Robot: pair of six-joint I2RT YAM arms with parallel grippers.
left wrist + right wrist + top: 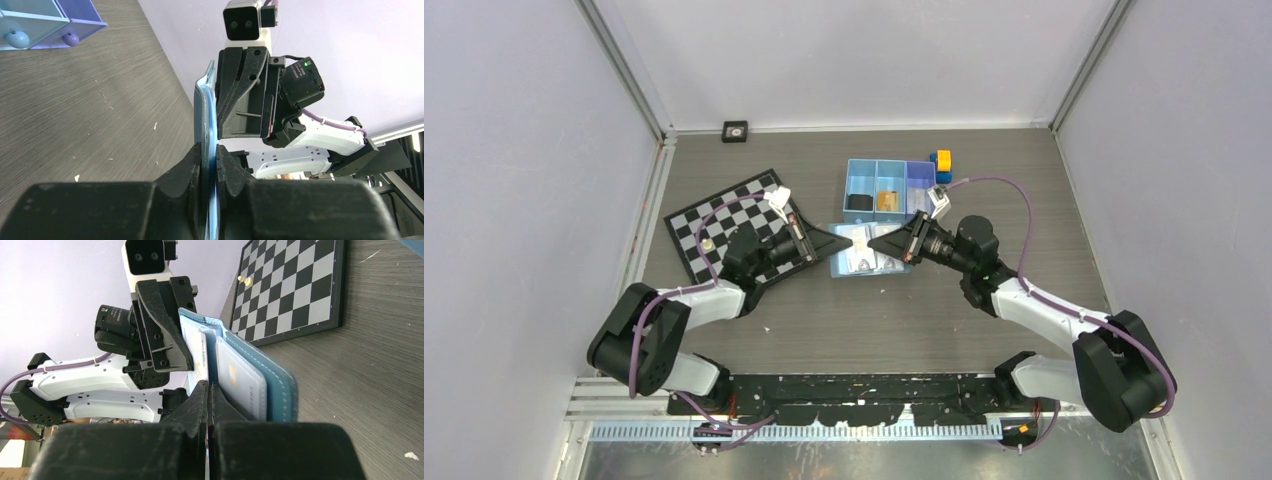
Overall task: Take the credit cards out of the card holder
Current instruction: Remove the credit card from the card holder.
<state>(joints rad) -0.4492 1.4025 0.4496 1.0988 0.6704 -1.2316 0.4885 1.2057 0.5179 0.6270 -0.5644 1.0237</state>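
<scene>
Left fingers [186,170] tight on the open card holder [202,110], right fingers [222,410] tight on a half-hidden pale card [199,360]

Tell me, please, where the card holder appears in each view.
Top: card holder at centre, between left gripper and right gripper.
Left wrist: centre, edge-on, clamped in the left gripper.
Right wrist: centre, open, a pale card pinched by the right gripper.
Landmark: the left gripper shows in all three.
</scene>
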